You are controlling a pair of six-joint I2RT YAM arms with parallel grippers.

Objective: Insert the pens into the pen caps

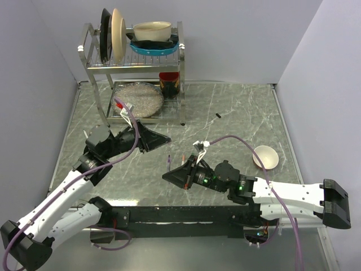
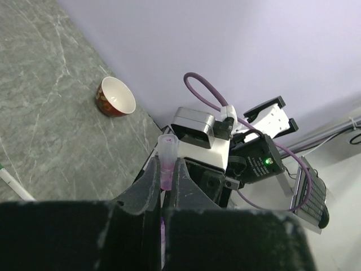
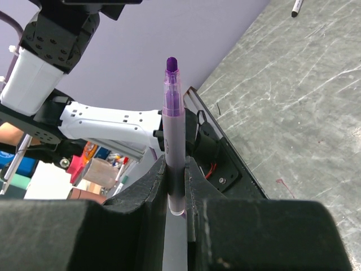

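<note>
Two parts are held aloft over the tabletop [image 1: 237, 113] near centre frame: left jaws clenched on the pink cap [image 2: 167, 158], mouth outward, right jaws grasping the pen [image 3: 171, 130] tip-out, evidently to align them for insertion.

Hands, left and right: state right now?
Left hand: closed on a pinkish pen cap, its open end sticking out.
Right hand: closed on a pen, purple tip bare.
</note>
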